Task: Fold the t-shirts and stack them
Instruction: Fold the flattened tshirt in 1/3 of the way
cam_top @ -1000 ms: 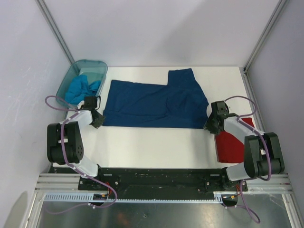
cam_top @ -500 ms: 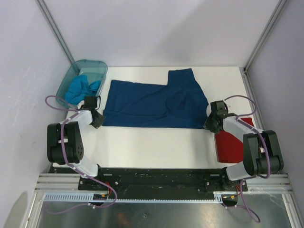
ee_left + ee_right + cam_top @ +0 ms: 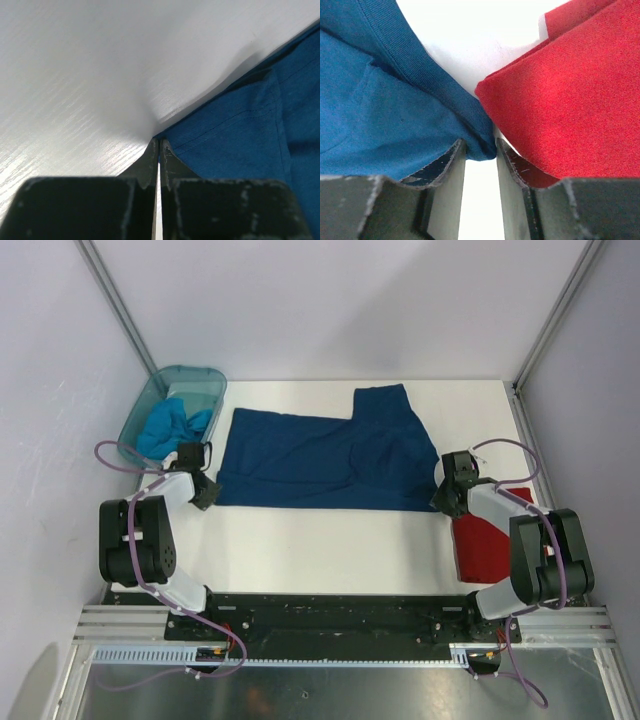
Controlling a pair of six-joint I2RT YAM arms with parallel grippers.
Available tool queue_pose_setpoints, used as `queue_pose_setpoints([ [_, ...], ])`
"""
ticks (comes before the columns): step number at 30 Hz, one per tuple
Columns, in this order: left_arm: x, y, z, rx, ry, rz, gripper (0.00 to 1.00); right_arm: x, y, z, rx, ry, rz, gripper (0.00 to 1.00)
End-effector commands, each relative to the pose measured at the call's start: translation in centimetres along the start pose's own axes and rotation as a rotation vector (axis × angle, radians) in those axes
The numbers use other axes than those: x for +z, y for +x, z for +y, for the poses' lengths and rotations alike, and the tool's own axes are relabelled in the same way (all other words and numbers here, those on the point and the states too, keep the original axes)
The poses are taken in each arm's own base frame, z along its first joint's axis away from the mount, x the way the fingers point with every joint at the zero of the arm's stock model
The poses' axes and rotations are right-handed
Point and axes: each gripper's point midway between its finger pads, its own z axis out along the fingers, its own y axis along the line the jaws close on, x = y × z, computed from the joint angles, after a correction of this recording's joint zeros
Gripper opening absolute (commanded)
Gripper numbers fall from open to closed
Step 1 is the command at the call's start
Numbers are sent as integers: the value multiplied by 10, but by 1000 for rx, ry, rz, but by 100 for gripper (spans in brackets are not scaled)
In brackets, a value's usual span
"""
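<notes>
The navy t-shirt (image 3: 320, 455) lies spread flat across the middle of the white table, print side hidden. My left gripper (image 3: 203, 495) (image 3: 159, 142) is at its near left corner, shut, with the corner of the navy cloth (image 3: 240, 135) pinched at the tips. My right gripper (image 3: 446, 498) (image 3: 480, 146) is at the near right corner, its jaws part open with the bunched navy corner (image 3: 380, 115) between them. The folded red t-shirt (image 3: 488, 540) (image 3: 570, 100) lies just right of that gripper. A turquoise t-shirt (image 3: 168, 427) lies crumpled in the tub.
The translucent teal tub (image 3: 205, 383) stands at the table's far left corner. Grey walls and metal frame posts close in the table (image 3: 320, 540) on three sides. One sleeve of the navy shirt reaches toward the back edge.
The right gripper's jaws have narrowed around the navy shirt's near right corner. The left gripper and the shirts have not moved.
</notes>
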Motion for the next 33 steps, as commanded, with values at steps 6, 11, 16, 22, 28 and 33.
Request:
queue_pose_setpoints([
  [6,-6,-20,6,12,-35,-71,0,5,-21,5,7,24,-46,16],
  [11,-13,-22,14,22,-57,-89,0,-7,-18,3,0,40,-4,1],
  [16,-28,-23,31,13,-88,-131,0,-31,7,-1,21,22,94,0],
  [22,-46,-13,57,-7,-120,-160,0,-60,54,-18,118,1,215,0],
  [28,-60,9,84,-33,-140,-155,0,-85,103,-46,219,31,301,0],
  [33,-67,31,108,-74,-168,-134,0,-106,128,-62,264,39,345,0],
])
